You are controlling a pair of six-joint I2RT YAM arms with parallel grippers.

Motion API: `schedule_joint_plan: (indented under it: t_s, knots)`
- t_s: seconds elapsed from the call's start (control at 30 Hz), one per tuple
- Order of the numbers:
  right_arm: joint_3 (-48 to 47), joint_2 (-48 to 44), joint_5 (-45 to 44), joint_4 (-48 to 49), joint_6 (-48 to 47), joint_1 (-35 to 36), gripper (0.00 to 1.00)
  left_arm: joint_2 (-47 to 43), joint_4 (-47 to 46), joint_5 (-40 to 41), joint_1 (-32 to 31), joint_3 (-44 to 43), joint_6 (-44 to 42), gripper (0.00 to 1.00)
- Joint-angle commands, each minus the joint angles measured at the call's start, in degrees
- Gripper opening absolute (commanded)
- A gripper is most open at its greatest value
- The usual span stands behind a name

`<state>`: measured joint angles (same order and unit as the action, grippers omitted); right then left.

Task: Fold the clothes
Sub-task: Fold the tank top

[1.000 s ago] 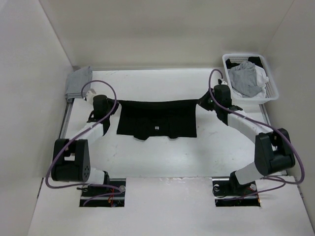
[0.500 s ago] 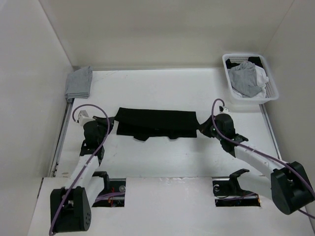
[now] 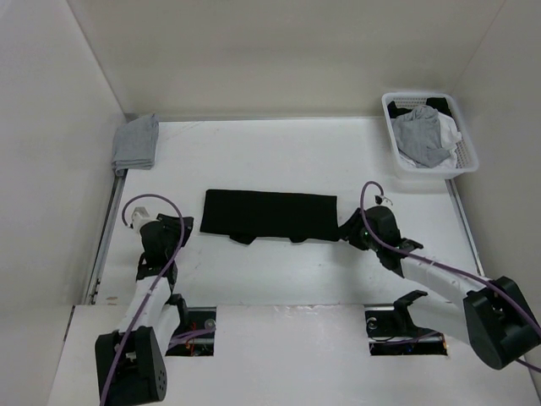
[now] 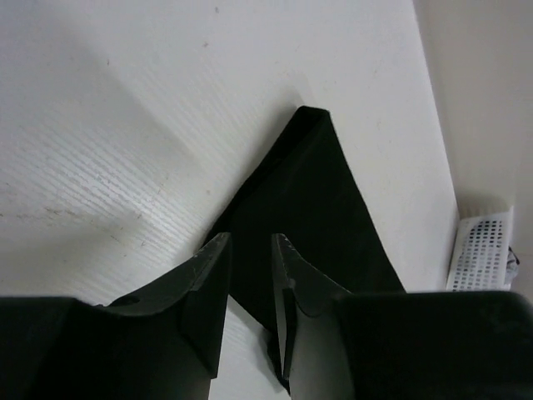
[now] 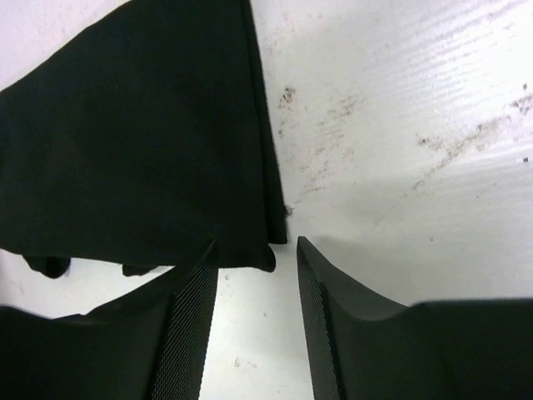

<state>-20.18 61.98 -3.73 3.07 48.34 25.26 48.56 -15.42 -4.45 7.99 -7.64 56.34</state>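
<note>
T-shirt (image 3: 269,216), black and thin, lies as a long flat band across the middle of the table (image 3: 279,161), its long sides running parallel to the near edge. A second ago it was a deeper rectangle, with both grippers clamped on its far corners. They have since drawn that far edge over toward the near edge and let go, so the cloth is doubled on itself. The left gripper (image 4: 250,242) sits just off the band's left end, jaws a narrow gap apart with nothing between them. The right gripper (image 5: 254,244) stands at the near right corner, jaws wide, the cloth lying loose on the table. One lengthwise fold looks done and released; a few lumps of fabric poke out along the near edge, so the layers may not match exactly. Bringing the two ends together seems the likely step left
</note>
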Motion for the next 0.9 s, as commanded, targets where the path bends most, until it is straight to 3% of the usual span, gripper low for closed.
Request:
schedule_joint_plan:
  t_s: [0.0,0.1,0.3,0.47,0.53,0.7,0.87]
  knots:
    - [-3.54,1.64,0.47,2.72,-3.07,-1.48,0.49,-4.16,-1.63,-0.92,0.24,-1.41,0.62,0.25]
    - [-5.56,8.75,3.98,8.24,-2.9,-3.15,0.52,-5.05,-1.98,1.8,-2.31,-2.55,0.62,0.25]
    - [-7.32,21.51,10.67,17.84,2.63,-5.44,0.43,-2.94,-4.44,6.02,-12.15,-5.37,-1.14,0.25]
    - [-6.01,24.86,10.59,25.22,8.69,-5.87,0.09,-2.5,-8.38,6.91,-17.78,-6.51,-0.88,0.25]
    - [-4.96,22.24,9.1,25.58,9.67,-7.02,0.01,-1.98,-10.67,6.65,-20.24,-6.42,-0.61,0.25]
    - [-4.51,7.58,1.37,12.43,4.42,-9.13,0.0,1.18,-12.96,8.13,-27.09,-6.95,0.35,0.25]
    - [-15.29,-1.24,-6.11,-3.04,-4.9,-7.56,0.01,4.79,-17.18,9.72,-31.76,-7.3,0.97,0.25]
